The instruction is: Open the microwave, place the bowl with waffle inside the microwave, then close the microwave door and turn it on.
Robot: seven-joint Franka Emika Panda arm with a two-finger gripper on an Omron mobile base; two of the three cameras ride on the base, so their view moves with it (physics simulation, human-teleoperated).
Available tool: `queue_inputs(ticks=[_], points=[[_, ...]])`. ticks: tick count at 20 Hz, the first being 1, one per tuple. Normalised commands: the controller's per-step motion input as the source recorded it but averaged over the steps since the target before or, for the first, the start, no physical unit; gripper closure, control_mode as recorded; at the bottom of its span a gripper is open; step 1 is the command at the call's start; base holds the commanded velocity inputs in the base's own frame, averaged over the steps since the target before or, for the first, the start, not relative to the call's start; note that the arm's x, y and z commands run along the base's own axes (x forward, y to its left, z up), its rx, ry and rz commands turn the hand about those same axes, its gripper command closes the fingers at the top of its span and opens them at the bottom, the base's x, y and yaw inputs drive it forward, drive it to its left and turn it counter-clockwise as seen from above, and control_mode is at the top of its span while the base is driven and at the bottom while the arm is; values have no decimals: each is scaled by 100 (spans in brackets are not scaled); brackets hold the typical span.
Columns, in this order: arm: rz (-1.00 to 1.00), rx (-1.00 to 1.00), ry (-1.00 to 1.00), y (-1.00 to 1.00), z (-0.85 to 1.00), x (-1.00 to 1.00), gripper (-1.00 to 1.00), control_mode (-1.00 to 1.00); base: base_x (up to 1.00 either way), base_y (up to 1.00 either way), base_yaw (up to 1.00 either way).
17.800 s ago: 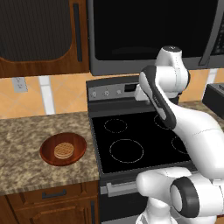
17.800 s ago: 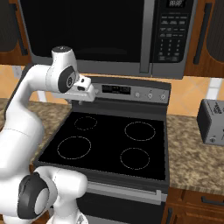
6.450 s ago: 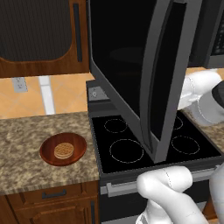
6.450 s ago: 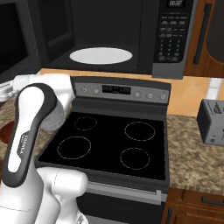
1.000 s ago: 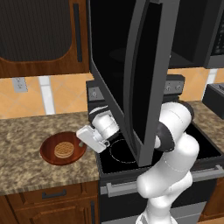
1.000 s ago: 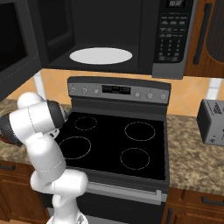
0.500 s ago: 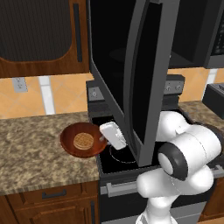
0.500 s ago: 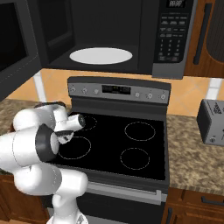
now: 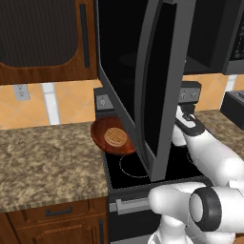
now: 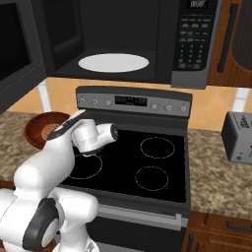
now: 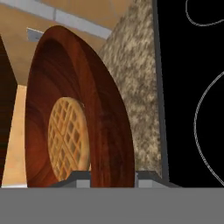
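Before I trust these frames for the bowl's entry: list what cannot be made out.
- Left base view: the hand holding the bowl is hidden behind the open microwave door.
- Right base view: the arm covers part of the bowl; the waffle is too small to tell.
- Hand view: the grey band cuts off the fingertips at the rim.

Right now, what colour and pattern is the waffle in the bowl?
Tan with a grid pattern; the waffle shows best in the hand view.
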Motion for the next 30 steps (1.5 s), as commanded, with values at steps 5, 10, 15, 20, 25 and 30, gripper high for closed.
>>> queue_inputs(ticks=[5,10,15,20,25,30], points=[[-9,1,8,-100,81,-52,100,-100,0,0,0],[-11,2,1,-96,75,-48,100,-100,0,0,0],[-13,0,0,-70,96,-13,100,-100,0,0,0],[-17,0,0,-37,100,48,100,-100,0,0,0],[-13,0,0,-37,100,71,100,-100,0,0,0],[-7,0,0,-4,80,15,100,-100,0,0,0]])
